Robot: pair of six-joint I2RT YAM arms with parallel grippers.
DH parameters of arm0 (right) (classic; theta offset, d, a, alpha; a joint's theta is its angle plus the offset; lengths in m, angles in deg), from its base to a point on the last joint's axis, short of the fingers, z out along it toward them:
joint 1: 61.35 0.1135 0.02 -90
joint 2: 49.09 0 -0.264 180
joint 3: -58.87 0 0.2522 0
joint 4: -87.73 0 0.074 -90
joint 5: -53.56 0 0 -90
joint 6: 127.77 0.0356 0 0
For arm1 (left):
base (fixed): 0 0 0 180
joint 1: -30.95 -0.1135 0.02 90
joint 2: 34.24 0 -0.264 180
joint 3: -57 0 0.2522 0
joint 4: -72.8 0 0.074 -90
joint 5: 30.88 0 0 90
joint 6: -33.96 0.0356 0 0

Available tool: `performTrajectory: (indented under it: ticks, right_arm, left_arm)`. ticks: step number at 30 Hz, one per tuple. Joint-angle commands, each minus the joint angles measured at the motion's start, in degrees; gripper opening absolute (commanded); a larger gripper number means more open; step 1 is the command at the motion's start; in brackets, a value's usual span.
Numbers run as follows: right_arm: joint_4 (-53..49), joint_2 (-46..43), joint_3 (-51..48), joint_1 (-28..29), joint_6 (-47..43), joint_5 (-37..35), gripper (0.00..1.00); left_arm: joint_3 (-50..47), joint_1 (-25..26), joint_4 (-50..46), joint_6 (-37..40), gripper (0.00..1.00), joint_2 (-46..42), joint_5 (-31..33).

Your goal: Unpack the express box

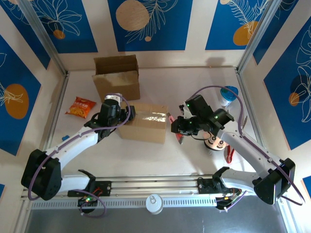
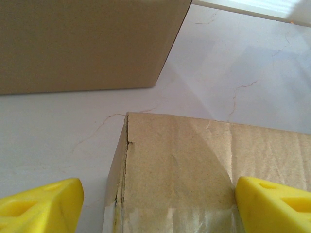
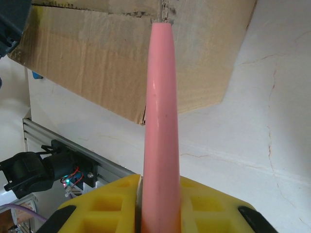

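An open brown carton (image 1: 116, 76) stands at the back of the white bench (image 1: 146, 160), and an orange snack packet (image 1: 80, 107) lies just in front of it to the left. A blue-lidded container (image 1: 227, 95) sits by the right wall. A round white object (image 1: 154, 204) rests at the near rail.

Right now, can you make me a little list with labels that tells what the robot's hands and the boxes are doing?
taped box: lying between the two arms, clear tape on its top, not opened yet
left gripper: open, over the taped box's left corner
right gripper: shut on a pink tool
pink tool: tip at the taped box's top edge
open box: standing behind the taped box, flap up
snack packet: orange, lying left of both boxes
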Motion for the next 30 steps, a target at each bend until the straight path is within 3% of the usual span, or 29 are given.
performTrajectory:
  ticks: [1, 30]
  right_arm:
    - [0.1, 0.1, -0.4, -0.1, 0.7, 0.8, 0.00]
    - [0.3, 1.9, -0.9, 0.2, 0.5, -0.2, 0.00]
  left_arm:
    - [-2.9, 0.4, -8.6, 1.6, 0.81, 1.6, 2.6]
    - [-2.8, 0.4, -9.1, 1.8, 0.81, 2.3, 2.8]
